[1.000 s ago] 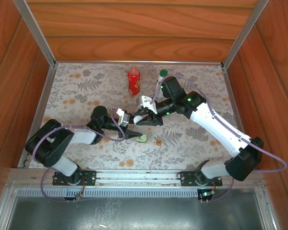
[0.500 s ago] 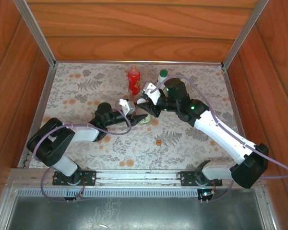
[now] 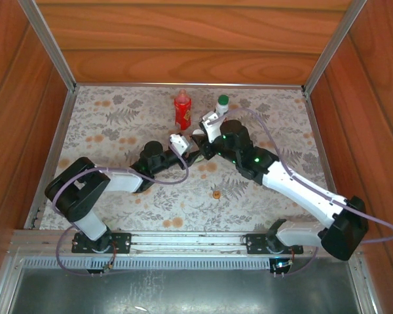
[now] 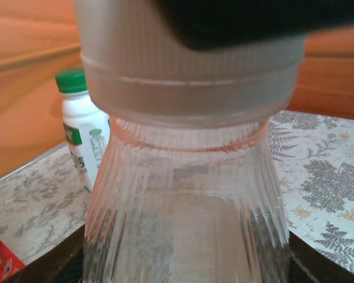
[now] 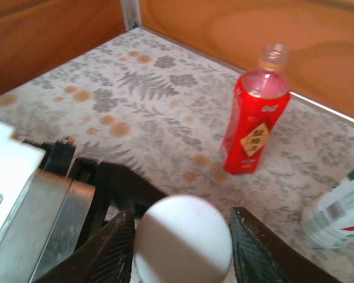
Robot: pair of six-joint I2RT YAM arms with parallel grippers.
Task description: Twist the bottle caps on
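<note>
Floral tabletop (image 3: 111, 124) is walled in wood. A clear bottle (image 4: 183, 224) is clamped by the left gripper (image 3: 192, 157). Its white cap (image 4: 189, 76) is flanked closely by the right gripper (image 5: 182, 213); whether it is pinched cannot be told. Beyond both, a red bottle (image 5: 253, 118) and a green-capped white bottle (image 4: 82, 135) are seen.

Both arms have swung back from the near edge across the tabletop (image 3: 111, 131). The left gripper (image 3: 192, 157) has carried the clear bottle (image 4: 183, 206) closer to the red bottle (image 3: 182, 111). The right gripper (image 5: 183, 247) has moved with it, jaws either side of the white cap (image 5: 183, 236).
</note>
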